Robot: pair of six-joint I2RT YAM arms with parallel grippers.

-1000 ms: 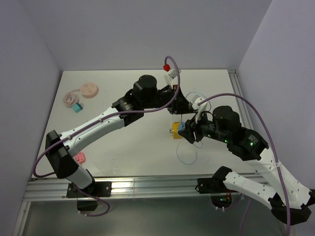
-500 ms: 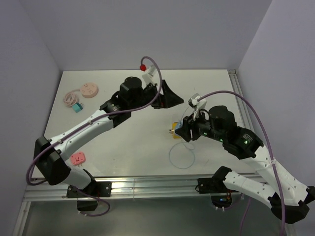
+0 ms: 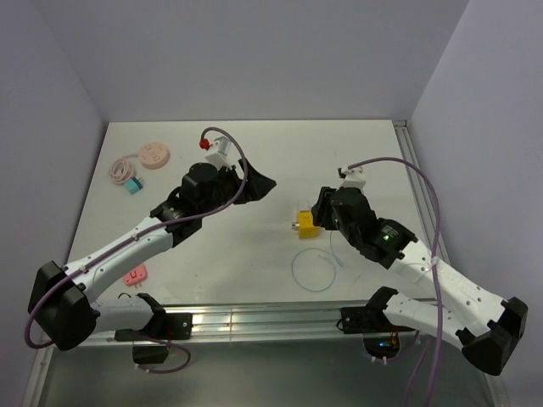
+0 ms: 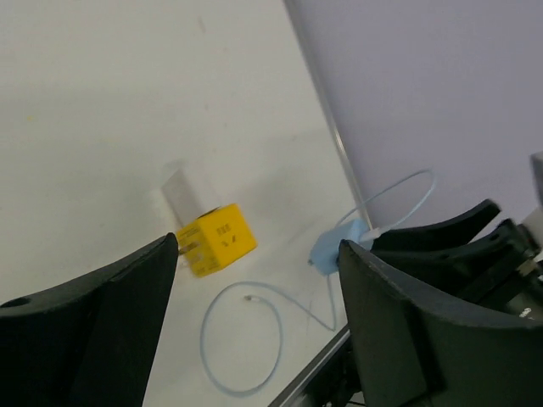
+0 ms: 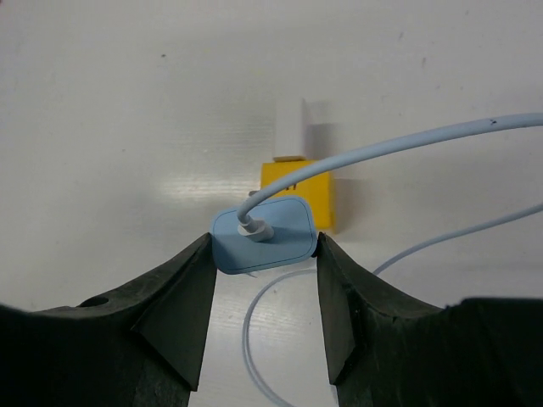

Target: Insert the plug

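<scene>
Right wrist view shows it best: the blue plug (image 5: 263, 236) sits clamped between the two fingers of the right claw (image 5: 264, 253), its pale blue cable (image 5: 399, 146) leaving from the face that looks back at the camera and sweeping off to the right. Straight ahead of the plug, past the fingertips, lies the yellow block (image 5: 307, 188) it is meant for, flat on the white table (image 5: 127, 102). From this angle the plug overlaps the block's near edge, but the plug hangs well above the block. So the mating move looks to me like a long one, mostly down. From the left wrist view the block's metal prongs point away to the left, and the face with small dark marks is turned upward. The right arm is plainly the nearer one. The left claw (image 4: 259, 248) hangs well off to the left of the block, fingers spread wide and holding nothing. No brand or label reads clearly; the marks on the yellow face are too small to make out.
</scene>
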